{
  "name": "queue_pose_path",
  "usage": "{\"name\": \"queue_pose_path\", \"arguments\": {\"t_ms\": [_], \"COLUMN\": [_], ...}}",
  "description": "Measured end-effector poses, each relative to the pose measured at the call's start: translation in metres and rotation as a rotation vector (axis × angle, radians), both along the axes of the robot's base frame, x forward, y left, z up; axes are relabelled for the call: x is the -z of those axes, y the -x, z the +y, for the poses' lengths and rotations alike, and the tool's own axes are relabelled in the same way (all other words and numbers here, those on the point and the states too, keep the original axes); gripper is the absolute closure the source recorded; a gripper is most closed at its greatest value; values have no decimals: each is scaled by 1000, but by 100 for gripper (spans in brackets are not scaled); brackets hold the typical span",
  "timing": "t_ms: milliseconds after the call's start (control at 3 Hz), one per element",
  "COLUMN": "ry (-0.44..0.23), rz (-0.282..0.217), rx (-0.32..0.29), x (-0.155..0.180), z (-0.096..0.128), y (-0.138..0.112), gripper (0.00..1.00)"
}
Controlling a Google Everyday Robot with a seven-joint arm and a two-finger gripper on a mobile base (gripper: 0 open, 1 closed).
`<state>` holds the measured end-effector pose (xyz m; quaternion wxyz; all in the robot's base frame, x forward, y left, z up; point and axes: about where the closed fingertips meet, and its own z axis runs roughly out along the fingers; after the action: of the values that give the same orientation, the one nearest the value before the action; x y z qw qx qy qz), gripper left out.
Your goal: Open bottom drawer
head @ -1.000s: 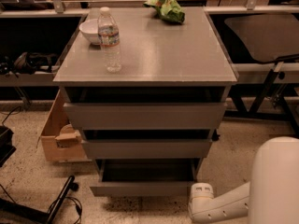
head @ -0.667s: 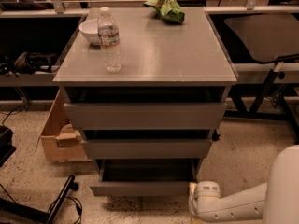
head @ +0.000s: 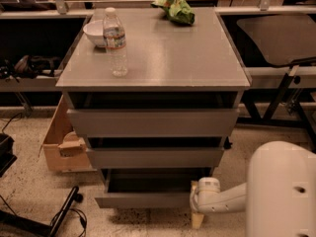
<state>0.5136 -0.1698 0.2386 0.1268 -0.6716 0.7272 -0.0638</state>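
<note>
Far left, on the floor: an open cardboard box (head: 58, 143) beside the cabinet, with black cables (head: 64, 216) in front of it.

On the grey surface (head: 168, 58) – a white bowl (head: 94, 32) at the back left corner, a clear water bottle (head: 116, 41) standing upright just beside it, and a crumpled green bag (head: 175, 9) at the back edge, well apart from both.

Below, there are three grey drawer fronts. The bottom drawer (head: 145, 200) sits lowest, just above the floor, pulled partway out so that its dark interior shows behind the front panel. Its front stands further forward than the two above.

Right of it, the hand (head: 197, 206) is low at the drawer's right end, close to the front corner, on a white arm (head: 222, 199) reaching in from the lower right. Whether it is open, closed or gripping cannot be told, and contact with the panel is unclear.
</note>
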Motion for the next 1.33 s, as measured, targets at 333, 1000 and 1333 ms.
{"name": "queue_pose_path", "arguments": {"t_ms": [333,1000,1333], "ry": [82,103,114], "rz": [23,54,107], "rx": [47,66,111], "x": [31,44,64], "z": [8,1,-14], "y": [-30,-29,-22], "gripper": [0,0,0]}}
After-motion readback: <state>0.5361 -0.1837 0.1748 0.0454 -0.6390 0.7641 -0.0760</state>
